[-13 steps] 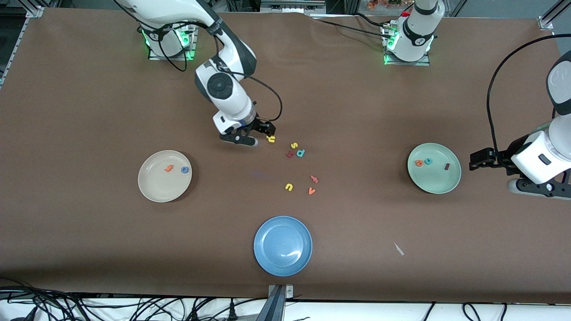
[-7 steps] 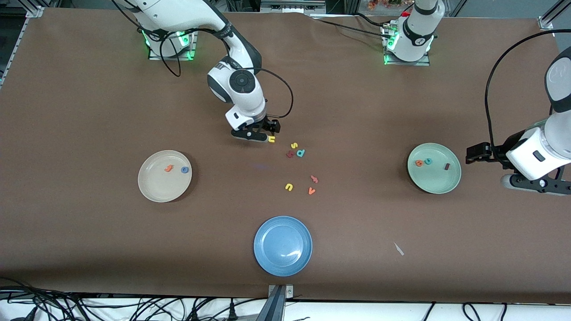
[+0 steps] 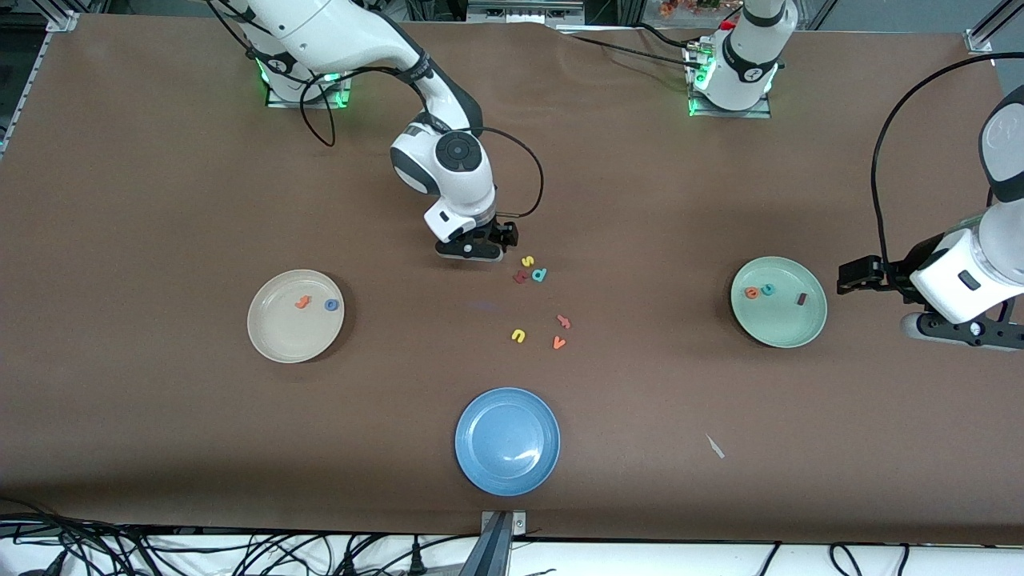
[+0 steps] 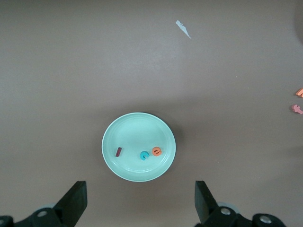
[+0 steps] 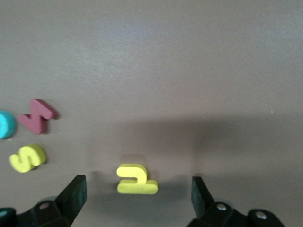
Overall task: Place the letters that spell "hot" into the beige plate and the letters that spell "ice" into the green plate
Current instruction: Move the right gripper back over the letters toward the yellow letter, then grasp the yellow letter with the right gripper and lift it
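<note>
My right gripper (image 5: 135, 201), jaws apart, straddles the yellow h (image 5: 136, 179) on the table, near the beige plate (image 3: 272, 336), which holds the orange t (image 3: 302, 302) and blue o (image 3: 331, 304). Risk: the flat foam h may slip aside on closing. My left gripper (image 4: 139, 205), jaws apart, waits over the green plate (image 4: 113, 137), holding i, c, e. No brand writing is legible.
</note>
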